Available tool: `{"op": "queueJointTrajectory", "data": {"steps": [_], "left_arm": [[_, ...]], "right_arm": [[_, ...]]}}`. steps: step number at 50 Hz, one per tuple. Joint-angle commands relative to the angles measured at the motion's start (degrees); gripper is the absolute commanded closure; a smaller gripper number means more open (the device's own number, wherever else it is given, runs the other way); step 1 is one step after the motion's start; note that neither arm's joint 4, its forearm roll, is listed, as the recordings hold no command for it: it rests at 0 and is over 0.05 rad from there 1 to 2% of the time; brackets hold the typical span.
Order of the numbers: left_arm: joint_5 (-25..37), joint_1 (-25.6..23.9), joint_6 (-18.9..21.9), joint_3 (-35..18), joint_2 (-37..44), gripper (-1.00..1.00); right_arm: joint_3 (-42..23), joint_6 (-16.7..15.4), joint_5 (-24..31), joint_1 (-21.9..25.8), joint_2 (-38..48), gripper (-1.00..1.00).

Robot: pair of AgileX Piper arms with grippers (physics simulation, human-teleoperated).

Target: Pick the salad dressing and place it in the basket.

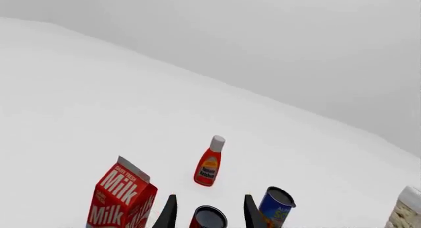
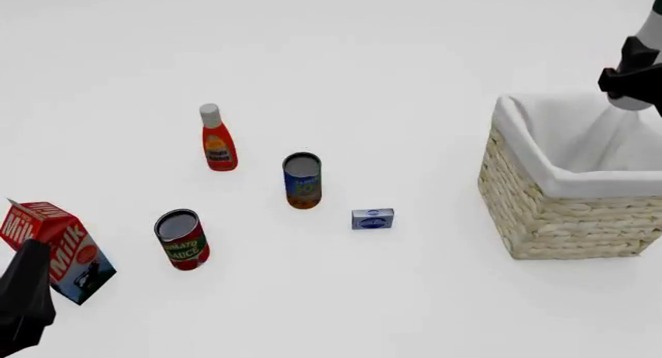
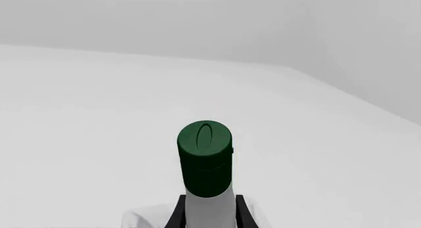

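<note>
Red carton reads "Milk"; right gripper clamps green-capped salad dressing.

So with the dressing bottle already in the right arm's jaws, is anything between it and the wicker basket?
Nothing visible. The white plastic bottle with the dark green cap sits clamped in the right gripper, which hangs over the square straw-coloured wicker basket; its white-lined opening looks unobstructed below.
</note>
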Motion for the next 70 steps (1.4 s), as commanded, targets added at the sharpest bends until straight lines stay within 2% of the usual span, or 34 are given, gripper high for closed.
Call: {"op": "queueJointTrajectory", "data": {"steps": [1,32,55,70], "left_arm": [[0.63,-0.59,13.13,-0.01,0.02,-1.0],[0.99,-1.38,13.82,-0.01,0.05,-1.0],[1.51,-0.67,13.75,-0.01,0.03,-1.0],[1.75,-0.18,13.81,-0.01,0.03,-1.0]], "right_arm": [[-0.59,0.84,-0.6,-1.25,1.54,1.0],[-0.91,-0.51,-1.91,-3.03,6.74,1.0],[-3.06,-0.17,-5.59,-2.35,14.71,1.0],[-4.0,0.18,-5.79,-2.53,17.39,1.0]]}}
